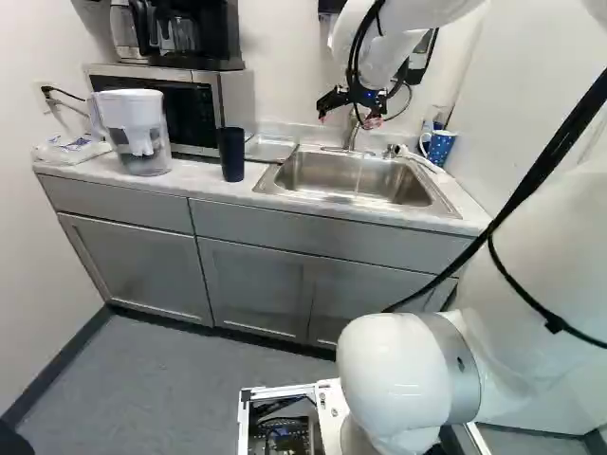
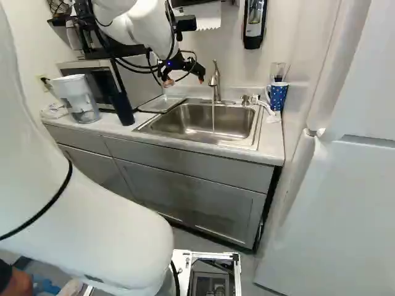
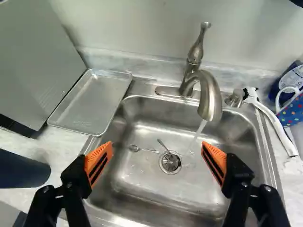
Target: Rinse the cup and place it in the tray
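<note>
Left base view: dark cup [image 1: 230, 154] upright on counter [image 1: 194, 178], between pitcher [image 1: 138, 137] and sink [image 1: 432, 194].
Right base view: gripper [image 2: 185, 79] raised above counter-and-sink area; faucet [image 2: 215, 83] running into sink. Dotted mug [image 2: 278, 96] by wall, other side of sink.
Wrist view: gripper [image 3: 156, 161] wide open, holding nothing. Metal tray [image 3: 90, 103] flat beside sink; two spoons [image 3: 134, 148] in basin, one reaching drain [image 3: 170, 162].
</note>
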`<state>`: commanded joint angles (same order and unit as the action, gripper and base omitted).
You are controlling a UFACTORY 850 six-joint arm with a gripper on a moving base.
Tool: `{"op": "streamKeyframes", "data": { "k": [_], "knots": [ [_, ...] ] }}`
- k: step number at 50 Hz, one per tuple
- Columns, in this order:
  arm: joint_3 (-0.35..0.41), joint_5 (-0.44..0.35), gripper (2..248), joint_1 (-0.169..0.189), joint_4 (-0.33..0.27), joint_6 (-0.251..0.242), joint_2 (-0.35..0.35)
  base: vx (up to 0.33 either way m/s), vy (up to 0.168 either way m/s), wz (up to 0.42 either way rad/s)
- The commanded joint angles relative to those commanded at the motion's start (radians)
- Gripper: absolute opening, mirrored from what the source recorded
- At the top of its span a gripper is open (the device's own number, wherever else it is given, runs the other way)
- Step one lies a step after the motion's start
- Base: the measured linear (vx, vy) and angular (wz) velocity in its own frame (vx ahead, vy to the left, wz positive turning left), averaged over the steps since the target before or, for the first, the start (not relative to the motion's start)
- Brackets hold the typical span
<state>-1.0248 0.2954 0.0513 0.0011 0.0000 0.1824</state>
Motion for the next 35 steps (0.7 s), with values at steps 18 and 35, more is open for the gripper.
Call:
{"op": "streamKeyframes", "data": {
  "k": [18, 35],
  "knots": [
    [-0.004, -0.017, 247, -0.059, 0.000, 0.000, 0.010, 0.000, 0.000, 0.000],
    [-0.020, -0.017, 247, -0.113, 0.000, 0.000, 0.020, 0.000, 0.000, 0.000]
  ]
}}
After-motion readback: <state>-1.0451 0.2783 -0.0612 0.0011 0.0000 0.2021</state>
